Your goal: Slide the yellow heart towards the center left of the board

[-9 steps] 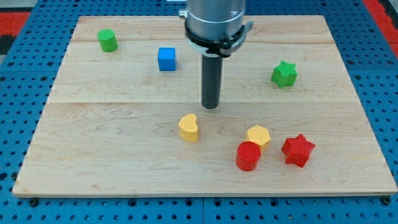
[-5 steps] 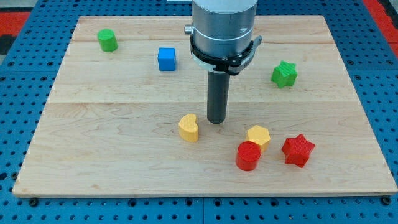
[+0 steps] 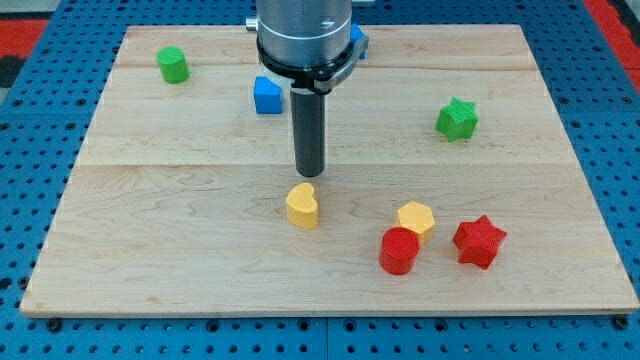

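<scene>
My tip (image 3: 310, 174) stood just above the yellow heart (image 3: 302, 206) in the view, very close to its upper edge, though whether the two touched could not be told; the arm carried no pincer, only the bare rod. The heart lay a little below the middle of the wooden board (image 3: 150, 230), with the yellow hexagon (image 3: 415, 218), red cylinder (image 3: 399, 250) and red star (image 3: 479, 241) clustered to its right. Further up sat the blue cube (image 3: 266, 95), partly hidden by the arm, the green cylinder (image 3: 173, 65) at top left and the green star (image 3: 457, 119) at right.
</scene>
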You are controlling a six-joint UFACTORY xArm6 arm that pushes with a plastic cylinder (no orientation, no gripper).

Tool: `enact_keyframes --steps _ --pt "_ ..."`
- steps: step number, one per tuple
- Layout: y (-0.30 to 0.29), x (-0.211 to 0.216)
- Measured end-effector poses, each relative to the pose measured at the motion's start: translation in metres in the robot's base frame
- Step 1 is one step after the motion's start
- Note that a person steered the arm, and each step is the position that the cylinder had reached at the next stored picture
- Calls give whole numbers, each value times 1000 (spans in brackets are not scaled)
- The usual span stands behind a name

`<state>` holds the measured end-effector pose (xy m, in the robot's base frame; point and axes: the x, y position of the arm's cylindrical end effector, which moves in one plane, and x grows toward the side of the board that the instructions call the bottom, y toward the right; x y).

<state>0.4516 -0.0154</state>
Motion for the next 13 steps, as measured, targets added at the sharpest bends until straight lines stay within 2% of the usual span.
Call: enact_keyframes --steps 2,4,5,6,7,10,13 --pt "6 52" --pt "7 67" --pt "29 114" --pt "31 121" --pt "29 121" --pt "-43 110" --pt "-52 80"
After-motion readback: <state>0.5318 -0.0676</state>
